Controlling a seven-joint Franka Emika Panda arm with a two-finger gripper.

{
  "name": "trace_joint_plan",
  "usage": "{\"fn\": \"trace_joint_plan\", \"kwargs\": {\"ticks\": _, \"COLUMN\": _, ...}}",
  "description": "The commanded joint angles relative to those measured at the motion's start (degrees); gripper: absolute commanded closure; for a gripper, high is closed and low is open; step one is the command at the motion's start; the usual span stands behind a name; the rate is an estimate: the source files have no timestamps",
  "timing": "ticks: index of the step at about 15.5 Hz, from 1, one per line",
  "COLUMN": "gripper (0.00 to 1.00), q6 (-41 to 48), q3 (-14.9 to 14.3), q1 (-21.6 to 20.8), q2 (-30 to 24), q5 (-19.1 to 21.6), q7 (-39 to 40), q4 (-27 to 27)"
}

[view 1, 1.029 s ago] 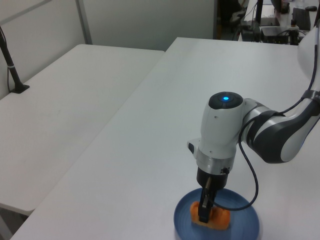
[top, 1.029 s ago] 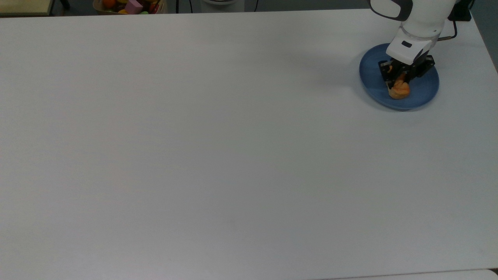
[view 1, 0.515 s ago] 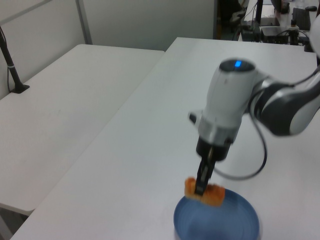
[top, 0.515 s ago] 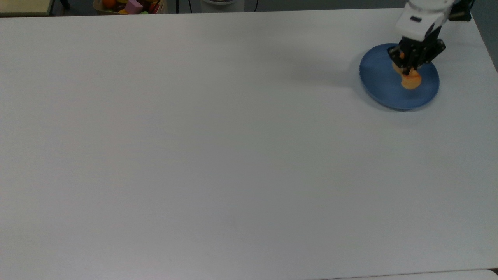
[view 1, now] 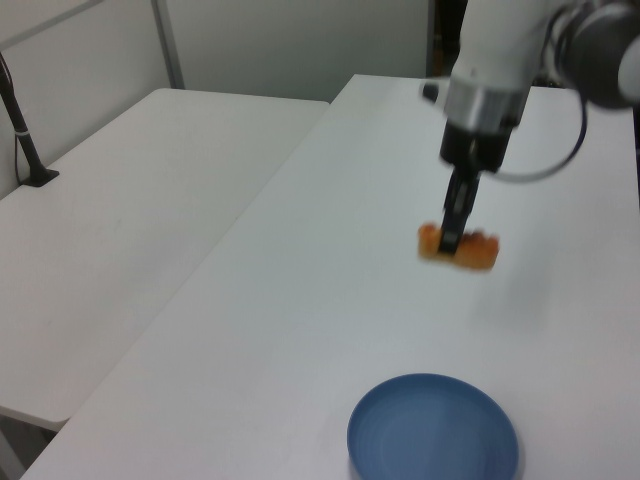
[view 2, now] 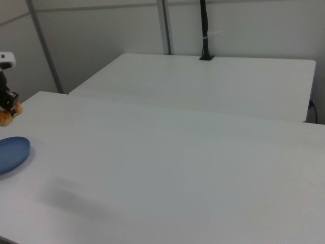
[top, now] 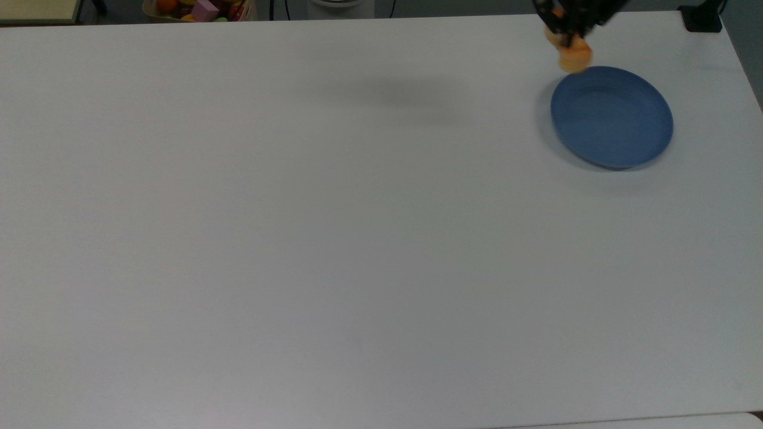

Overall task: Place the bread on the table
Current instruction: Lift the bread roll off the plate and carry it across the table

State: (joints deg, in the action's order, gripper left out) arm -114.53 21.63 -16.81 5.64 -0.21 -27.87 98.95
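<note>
Carry step: your fingers [view 1: 452, 243] are clamped on the bread [view 1: 459, 250], held in the air above the desk [top: 298, 238] at the left view's upper right, beyond the plate [view 1: 432, 437]; next, lower and release.

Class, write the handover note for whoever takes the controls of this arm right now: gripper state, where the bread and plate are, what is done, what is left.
Gripper: shut on the bread, held in the air above the table.
Blue plate: bare, on the table near the top view's right edge; the bread hangs clear of it, off its far rim in the left view.
Done: bread gripped and lifted off the plate.
Left: lower the bread onto bare tabletop away from the plate, open the gripper, pull the arm back.
</note>
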Motion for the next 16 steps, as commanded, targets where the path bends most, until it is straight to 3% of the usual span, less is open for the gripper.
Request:
{"fn": "trace_joint_plan", "kwargs": {"ticks": 1, "gripper": 1.00, "q6": 8.0, "q3": -7.2, "q1": 2.2, "q2": -7.5, "q5": 4.4, "q7": 9.5, "q4": 3.3}}
{"fn": "trace_joint_plan", "kwargs": {"ticks": 4, "gripper": 1.00, "q6": 14.0, "q3": -17.5, "q1": 2.7, "q2": -10.8, "q5": 5.9, "q7": 17.7, "q4": 3.5}}
{"fn": "trace_joint_plan", "kwargs": {"ticks": 9, "gripper": 1.00, "q6": 17.2, "q3": -31.4, "q1": 5.6, "q2": -14.2, "q5": 5.8, "q7": 32.5, "q4": 8.4}}
{"fn": "trace_joint_plan", "kwargs": {"ticks": 12, "gripper": 1.00, "q6": 17.0, "q3": -35.7, "q1": 6.8, "q2": -15.3, "q5": 5.1, "q7": 38.0, "q4": 13.1}}
{"fn": "trace_joint_plan", "kwargs": {"ticks": 16, "gripper": 1.00, "q6": 9.8, "q3": -36.7, "q1": 7.7, "q2": -15.7, "q5": 4.3, "q7": 39.7, "q4": 19.8}}
